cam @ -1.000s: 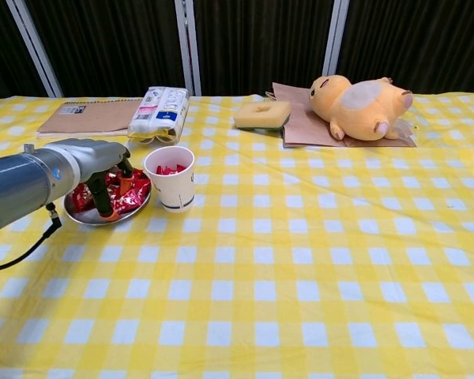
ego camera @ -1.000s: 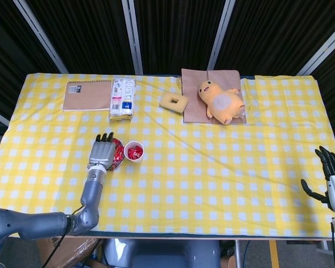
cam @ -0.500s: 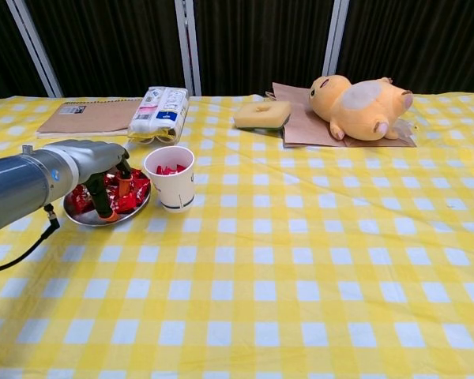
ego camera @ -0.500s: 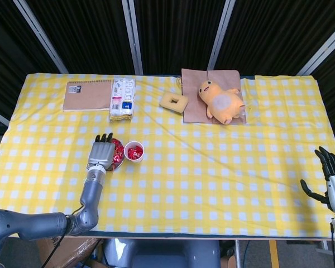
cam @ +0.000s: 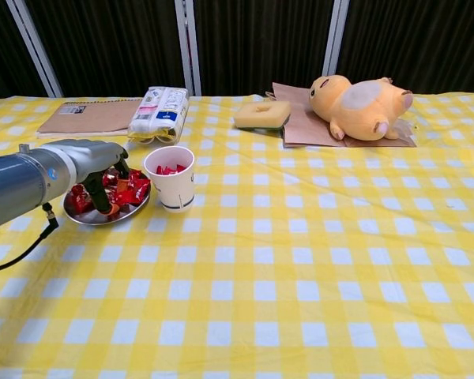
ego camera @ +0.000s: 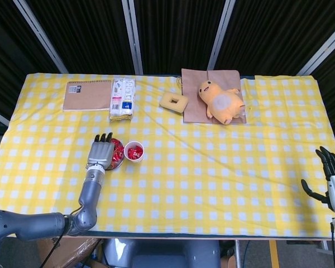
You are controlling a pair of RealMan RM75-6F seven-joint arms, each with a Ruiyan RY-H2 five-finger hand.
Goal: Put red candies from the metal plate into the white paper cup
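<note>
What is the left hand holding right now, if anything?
Cannot be told: the left hand reaches fingers-down among the red candies on the metal plate, hiding any pinch.

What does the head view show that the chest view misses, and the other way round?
Only the head view shows the right robot hand, fingers spread, at the table's far right edge, and the left robot hand's back from above.

Only the chest view shows the white paper cup's side wall and dark fingers reaching down into the metal plate.

Both show the red candies, notebook, plush toy and sponge.
</note>
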